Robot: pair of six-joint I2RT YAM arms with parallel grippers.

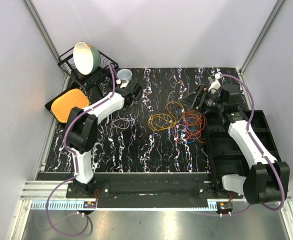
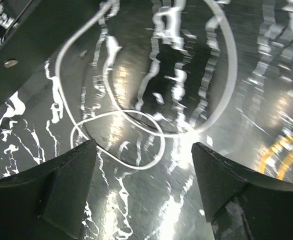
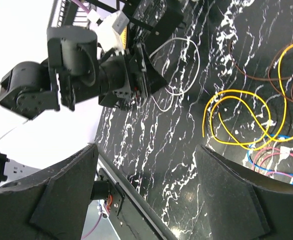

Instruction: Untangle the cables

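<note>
The cables lie on the black marbled table. A white cable (image 1: 120, 120) lies alone at the left in loose loops. A yellow cable (image 1: 161, 121) loops in the middle, and a tangle of red, orange, blue and pink cables (image 1: 191, 124) lies to its right. My left gripper (image 1: 133, 95) hangs open above the white cable (image 2: 136, 127), holding nothing; the left wrist view shows my left gripper (image 2: 144, 145) with the white cable on the table between its fingers. My right gripper (image 1: 190, 101) is open and empty behind the tangle. From my right gripper (image 3: 146, 147) I see the yellow cable (image 3: 236, 115) and the white cable (image 3: 181, 70).
A wire dish rack (image 1: 102, 67) with a large bowl (image 1: 85, 56) stands at the back left, an orange plate (image 1: 69, 104) beside it and a small cup (image 1: 124, 76) to its right. A black bin (image 1: 236, 145) sits along the right side.
</note>
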